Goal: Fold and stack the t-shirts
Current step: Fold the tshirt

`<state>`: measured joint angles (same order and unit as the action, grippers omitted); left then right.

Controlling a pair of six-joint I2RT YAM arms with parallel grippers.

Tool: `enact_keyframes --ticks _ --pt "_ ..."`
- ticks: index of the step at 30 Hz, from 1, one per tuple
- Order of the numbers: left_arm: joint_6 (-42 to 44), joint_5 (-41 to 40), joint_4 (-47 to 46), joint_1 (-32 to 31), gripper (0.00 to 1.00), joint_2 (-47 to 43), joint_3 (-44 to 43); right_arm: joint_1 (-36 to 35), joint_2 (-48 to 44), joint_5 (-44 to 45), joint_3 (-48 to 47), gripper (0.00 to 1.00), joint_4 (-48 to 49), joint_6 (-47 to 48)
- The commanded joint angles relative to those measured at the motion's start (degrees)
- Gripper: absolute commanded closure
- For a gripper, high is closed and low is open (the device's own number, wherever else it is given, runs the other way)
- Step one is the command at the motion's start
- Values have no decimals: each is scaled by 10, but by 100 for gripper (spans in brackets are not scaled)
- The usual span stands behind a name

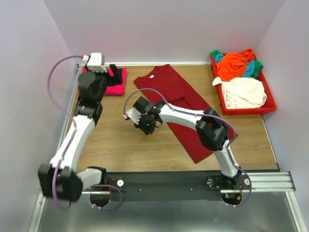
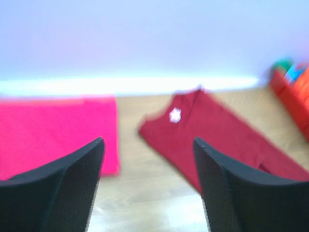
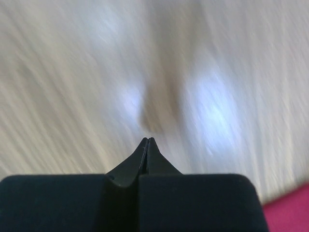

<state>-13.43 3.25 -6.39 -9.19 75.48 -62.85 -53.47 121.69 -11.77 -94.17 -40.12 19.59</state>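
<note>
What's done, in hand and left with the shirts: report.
Done: the pink shirt lies folded at the far left. In hand: nothing gripped; left fingers open over it, right fingers shut over bare wood beside the maroon shirt, a long strip, not yet folded up. Left: finish that, stack it, then the heap in the tray.

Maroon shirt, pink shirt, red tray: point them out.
maroon shirt (image 1: 170, 86): top external view, chest below the collar.
pink shirt (image 2: 48, 126): left wrist view, flat folded top.
red tray (image 1: 251, 111): top external view, near rim.
</note>
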Motion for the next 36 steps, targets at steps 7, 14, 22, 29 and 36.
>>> enact_keyframes --ticks 7,14,22,29,36 --pt "13 44 -13 10 6 -134 102 -26 -57 16 -4 53 -74 51" --pt "-120 158 -61 10 27 -5 99 88 -217 13 181 41 -66 106" --pt "-155 179 -78 -17 36 206 26 308 -324 -82 246 40 -12 88" --pt "-183 149 -52 -42 43 375 -88 458 -352 -192 287 38 28 81" --pt "-197 87 50 -55 60 463 -194 474 -380 -233 352 38 53 103"
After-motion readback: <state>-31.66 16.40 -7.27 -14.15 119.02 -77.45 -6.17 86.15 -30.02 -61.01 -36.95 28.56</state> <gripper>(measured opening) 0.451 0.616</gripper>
